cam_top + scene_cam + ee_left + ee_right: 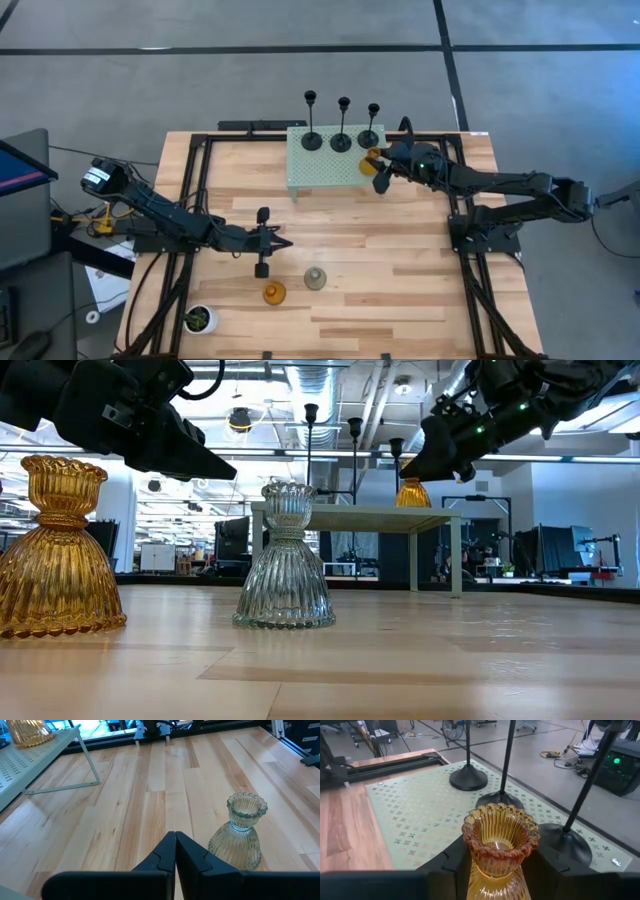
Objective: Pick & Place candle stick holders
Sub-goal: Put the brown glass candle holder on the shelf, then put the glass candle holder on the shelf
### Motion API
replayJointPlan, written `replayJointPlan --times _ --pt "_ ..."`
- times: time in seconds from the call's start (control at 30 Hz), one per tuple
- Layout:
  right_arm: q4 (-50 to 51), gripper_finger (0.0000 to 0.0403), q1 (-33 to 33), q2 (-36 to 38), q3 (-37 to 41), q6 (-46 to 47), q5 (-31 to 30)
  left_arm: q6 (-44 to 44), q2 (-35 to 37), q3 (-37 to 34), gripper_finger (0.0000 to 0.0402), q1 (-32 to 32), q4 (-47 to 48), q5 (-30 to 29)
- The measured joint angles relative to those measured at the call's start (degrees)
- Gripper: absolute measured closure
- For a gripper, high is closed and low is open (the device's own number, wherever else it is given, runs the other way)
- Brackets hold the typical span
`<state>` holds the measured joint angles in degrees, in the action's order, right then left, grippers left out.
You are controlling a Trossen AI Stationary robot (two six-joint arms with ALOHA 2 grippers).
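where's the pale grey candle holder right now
In the high view the pale grey holder stands upright on the table's near middle, just right of an amber holder, apart from it, with the left gripper shut nearby.

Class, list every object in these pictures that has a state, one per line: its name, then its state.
Right pincer: shut on an amber holder, over the green stand.
Left pincer: shut, empty, above the table.
Three black holders: upright on the stand.
Second amber holder: upright on the table.
Grey holder: upright on the table.
Potted plant: upright, at the table's corner.
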<state>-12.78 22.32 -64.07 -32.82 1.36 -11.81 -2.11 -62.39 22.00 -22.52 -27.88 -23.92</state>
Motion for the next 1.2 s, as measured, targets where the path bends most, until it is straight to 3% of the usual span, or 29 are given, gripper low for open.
replayJointPlan --times 0.17,0.43,0.63,1.0,1.2 --pt "-0.2 0.0267 -0.1 0.0 0.0 -1.8 0.2 0.0 0.0 0.0 0.0394 0.0 0.0 0.0" --pt "-2.6 0.0164 -0.1 0.0 0.0 -2.0 0.2 0.0 0.0 0.0 0.0394 0.0 0.0 0.0" --pt "-2.0 0.0129 -0.2 0.7 -2.5 -4.2 0.2 0.0 0.0 0.0 0.0394 0.0 0.0 0.0" --pt "19.3 0.0127 -4.9 6.4 -15.2 -7.3 0.1 0.0 0.0 0.0 0.0394 0.0 0.0 0.0" --pt "28.7 0.0129 -10.5 10.8 -18.7 -0.1 0.1 0.0 0.0 0.0 0.0394 0.0 0.0 0.0"
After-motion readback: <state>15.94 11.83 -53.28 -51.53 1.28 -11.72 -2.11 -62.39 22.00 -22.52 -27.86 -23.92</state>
